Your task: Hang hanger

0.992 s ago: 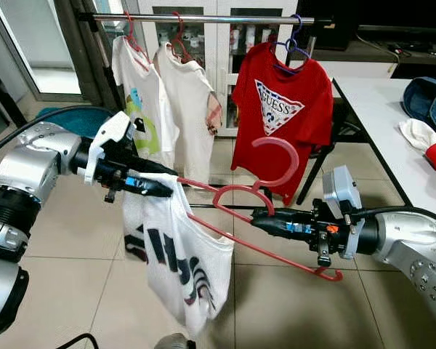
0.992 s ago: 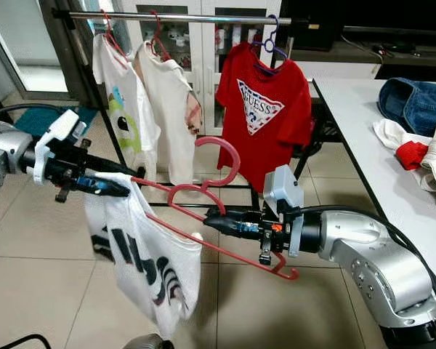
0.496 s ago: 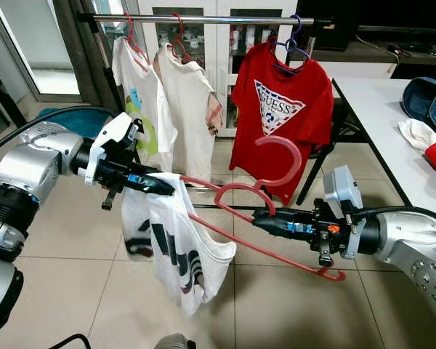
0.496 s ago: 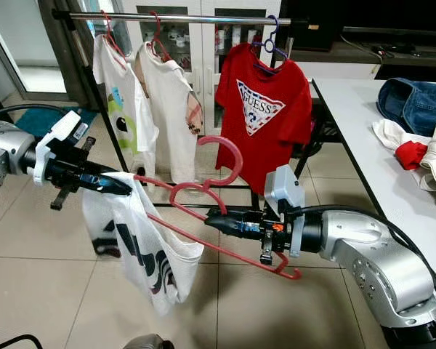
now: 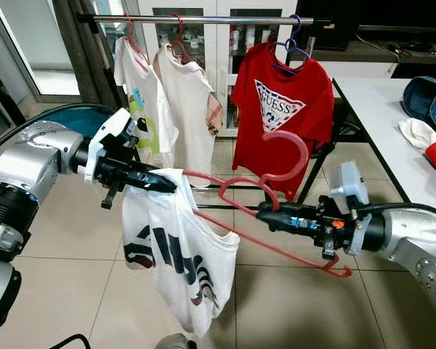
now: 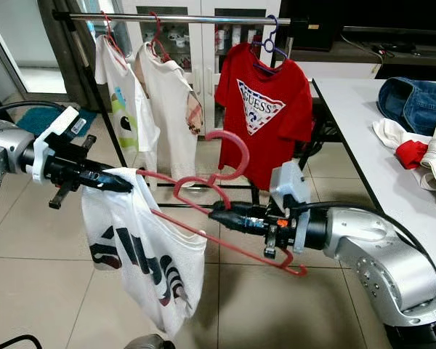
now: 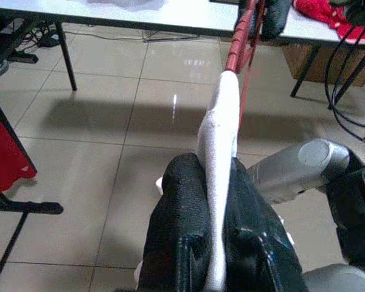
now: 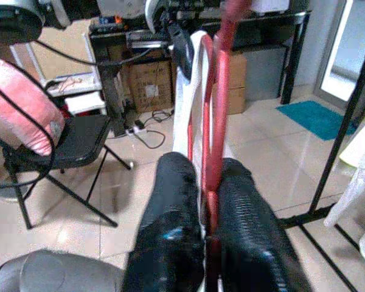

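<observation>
Raised slightly — red hanger [image 5: 276,190], white shirt [image 5: 178,251] spreading.

Both silver arms reach inward at mid-height, forearms nearly level. The left gripper [image 5: 163,183] points toward 3 o'clock, its jaws pressed together on white fabric. The right gripper [image 5: 269,211] points toward 9 o'clock, its jaws clamped tight on a red bar.

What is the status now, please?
Left gripper shut on white shirt. Right gripper shut on red hanger. Rail ahead, gap between hung shirts.
</observation>
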Controlling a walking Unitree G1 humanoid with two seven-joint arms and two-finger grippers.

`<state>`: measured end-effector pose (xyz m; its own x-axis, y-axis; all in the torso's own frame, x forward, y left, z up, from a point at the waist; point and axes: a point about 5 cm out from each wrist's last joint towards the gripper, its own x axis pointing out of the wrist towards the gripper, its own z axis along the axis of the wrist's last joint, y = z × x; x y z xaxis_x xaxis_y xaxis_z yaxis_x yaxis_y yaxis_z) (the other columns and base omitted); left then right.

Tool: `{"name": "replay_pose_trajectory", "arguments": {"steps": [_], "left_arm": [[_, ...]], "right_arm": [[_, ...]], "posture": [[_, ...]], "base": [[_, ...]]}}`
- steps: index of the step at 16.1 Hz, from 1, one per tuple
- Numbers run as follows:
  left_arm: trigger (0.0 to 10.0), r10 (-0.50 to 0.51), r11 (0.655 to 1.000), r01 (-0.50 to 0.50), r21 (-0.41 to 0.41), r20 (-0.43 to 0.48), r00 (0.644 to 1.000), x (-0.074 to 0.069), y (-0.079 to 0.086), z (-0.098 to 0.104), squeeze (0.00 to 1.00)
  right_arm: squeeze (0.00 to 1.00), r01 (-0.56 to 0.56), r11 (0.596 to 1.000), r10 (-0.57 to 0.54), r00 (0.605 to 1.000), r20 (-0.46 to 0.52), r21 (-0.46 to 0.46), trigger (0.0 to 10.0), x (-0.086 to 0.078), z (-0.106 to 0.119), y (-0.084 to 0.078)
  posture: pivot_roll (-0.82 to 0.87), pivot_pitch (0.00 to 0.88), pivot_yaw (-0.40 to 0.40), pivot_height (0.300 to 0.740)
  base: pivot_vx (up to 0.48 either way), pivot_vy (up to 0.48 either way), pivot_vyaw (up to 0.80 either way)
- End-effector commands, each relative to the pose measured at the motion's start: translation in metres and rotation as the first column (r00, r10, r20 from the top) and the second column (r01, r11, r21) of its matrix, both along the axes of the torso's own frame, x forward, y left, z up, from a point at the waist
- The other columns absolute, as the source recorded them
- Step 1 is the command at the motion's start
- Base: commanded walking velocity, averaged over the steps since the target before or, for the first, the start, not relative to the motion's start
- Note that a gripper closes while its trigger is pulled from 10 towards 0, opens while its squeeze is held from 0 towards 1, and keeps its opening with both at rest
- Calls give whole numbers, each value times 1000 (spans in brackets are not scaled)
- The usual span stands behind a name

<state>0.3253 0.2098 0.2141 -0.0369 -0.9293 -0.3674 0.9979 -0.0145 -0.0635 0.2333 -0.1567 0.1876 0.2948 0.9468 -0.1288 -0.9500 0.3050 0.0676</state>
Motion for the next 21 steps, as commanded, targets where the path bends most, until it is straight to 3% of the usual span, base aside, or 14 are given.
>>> {"name": "replay_pose_trajectory", "arguments": {"steps": [1, 3, 6, 8, 10, 11, 12, 17, 21], "left_arm": [[0, -32, 996, 35, -79, 44, 999, 1, -8, 14, 0], [0, -5, 995, 7, -98, 21, 1000, 1, -5, 15, 0], [0, 83, 991, -78, -109, 48, 995, 6, 0, 9, 0], [0, 177, 981, -169, -97, 89, 980, 12, 0, 3, 0], [0, 230, 970, -218, -103, 125, 965, 16, -2, 1, 0], [0, 269, 960, -255, -112, 143, 952, 19, -2, 1, 0], [0, 318, 943, -294, -156, 163, 934, 25, -4, 7, 0], [0, 197, 953, -155, -260, 142, 970, 14, -14, 35, 0], [0, 98, 962, -60, -266, 130, 987, 3, -17, 48, 0]], "right_arm": [[1000, -31, 999, 31, 1000, 5, 24, 10000, -1, 4, 6], [1000, 40, 998, -41, 999, 32, 50, 10000, 6, 7, 1], [1000, 173, 965, -188, 980, 63, 199, 10000, 18, 23, -13], [1000, 183, 927, -217, 974, 69, 327, 10000, 17, 38, -18], [1000, 150, 923, -185, 980, 68, 355, 10000, 11, 42, -15], [1000, 117, 938, -147, 987, 71, 326, 10000, 6, 40, -10], [1000, 29, 968, -44, 998, 52, 251, 10000, -8, 28, 6], [1000, 66, 997, -69, 993, 98, 29, 10000, 0, -3, 38], [1000, 98, 995, -102, 985, 137, 37, 10000, 12, -11, 57]], "posture": [[-69, 0, 76, 740], [-71, 0, 84, 740], [-73, 0, 94, 740], [-76, 0, 98, 740], [-77, 0, 100, 740], [-78, 0, 100, 740], [-78, 0, 100, 740], [-81, 0, 106, 740], [-74, 0, 102, 740]], "base": [[0, 0, 0], [0, 0, 0], [0, 0, 0], [0, 0, 0], [0, 0, 0], [0, 0, 0], [0, 0, 0], [0, 0, 0], [0, 0, 0]]}}
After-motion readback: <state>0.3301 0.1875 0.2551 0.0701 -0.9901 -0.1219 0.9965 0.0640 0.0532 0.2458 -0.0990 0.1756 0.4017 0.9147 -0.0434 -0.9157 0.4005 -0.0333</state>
